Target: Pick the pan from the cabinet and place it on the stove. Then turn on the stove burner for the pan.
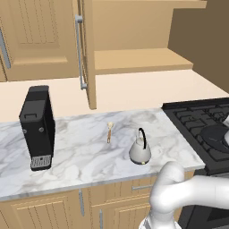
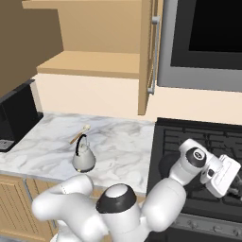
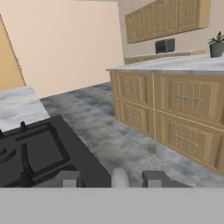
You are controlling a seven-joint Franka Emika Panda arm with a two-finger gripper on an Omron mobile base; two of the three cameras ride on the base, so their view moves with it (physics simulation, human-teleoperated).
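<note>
The black pan [image 1: 217, 135] lies flat on the stove [image 1: 192, 117], on the dark grates at the right edge of the left base view. In the right base view the pan [image 2: 166, 165] is mostly hidden behind my forearm. My gripper [image 2: 231, 190] hangs low over the front of the stove [image 2: 170, 137]. In the hand view its fingertips [image 3: 70, 178] stand apart, and the gripper [image 3: 113, 179] is open around a small pale rounded end that touches neither tip. What that end belongs to I cannot tell. The cabinet [image 1: 138, 60] stands open with a bare shelf.
A silver kettle [image 1: 140, 151] and a small wooden utensil [image 1: 109, 132] sit on the marble counter [image 1: 80, 147]. A black coffee machine [image 1: 38, 127] stands at its left. A microwave [image 2: 208, 42] hangs over the stove. Across the floor stand base cabinets [image 3: 175, 109].
</note>
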